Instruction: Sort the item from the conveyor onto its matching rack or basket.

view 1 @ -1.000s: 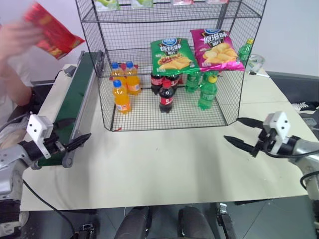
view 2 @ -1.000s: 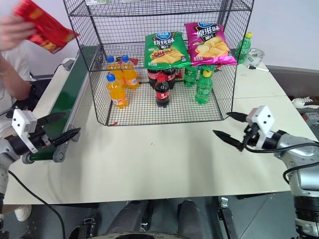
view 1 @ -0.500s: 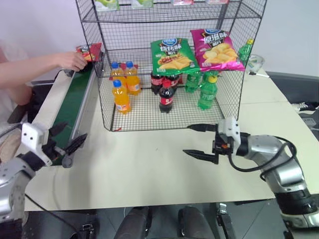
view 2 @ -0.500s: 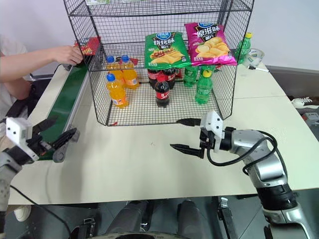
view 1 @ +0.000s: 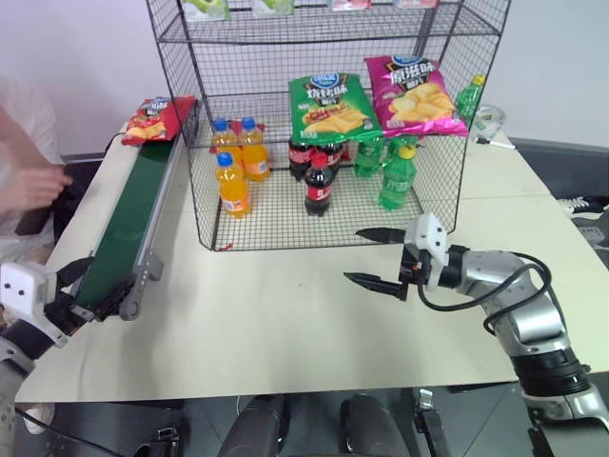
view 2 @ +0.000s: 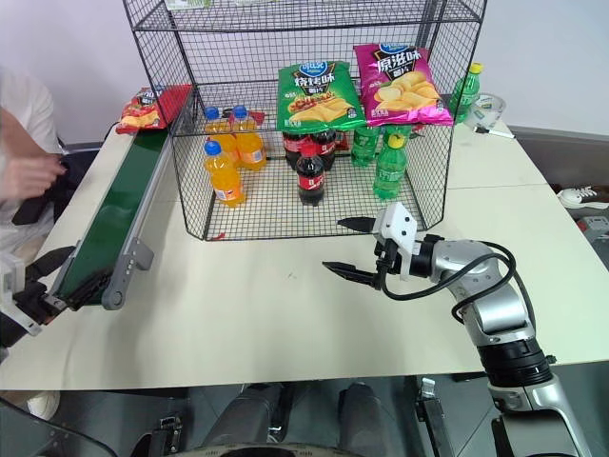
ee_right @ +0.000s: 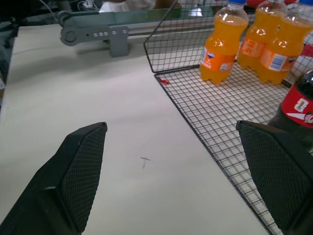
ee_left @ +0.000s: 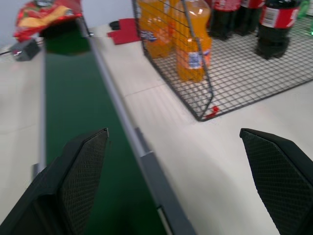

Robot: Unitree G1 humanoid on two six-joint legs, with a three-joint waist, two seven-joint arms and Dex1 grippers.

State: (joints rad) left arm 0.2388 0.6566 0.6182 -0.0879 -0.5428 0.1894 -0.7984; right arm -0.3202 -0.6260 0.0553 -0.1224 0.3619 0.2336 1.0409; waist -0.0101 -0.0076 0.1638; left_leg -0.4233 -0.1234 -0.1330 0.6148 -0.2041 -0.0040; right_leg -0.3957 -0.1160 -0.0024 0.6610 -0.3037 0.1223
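The red chip bag [view 1: 152, 116] lies at the far end of the dark-green conveyor [view 1: 128, 224], beside the tall black wire rack [view 1: 333, 205]. It also shows in the left wrist view as the red bag [ee_left: 44, 12] at the end of the belt [ee_left: 73, 112]. My left gripper [view 1: 90, 288] is open at the conveyor's near end, far from the bag, with nothing between its fingers. My right gripper [view 1: 354, 255] is open over the table just in front of the rack's bottom tier, also holding nothing.
A green chip bag [view 1: 328, 105] and a pink chip bag [view 1: 414, 93] lie on a rack tier. Below them stand orange soda bottles [view 1: 233, 181], cola bottles [view 1: 319, 186] and green bottles [view 1: 397, 176]. A person's hand [view 1: 33, 186] is at the left edge.
The person set the red bag on the belt's far end, let go and drew the hand back. My left gripper pulled back and left. My right gripper swung left to the rack's front.
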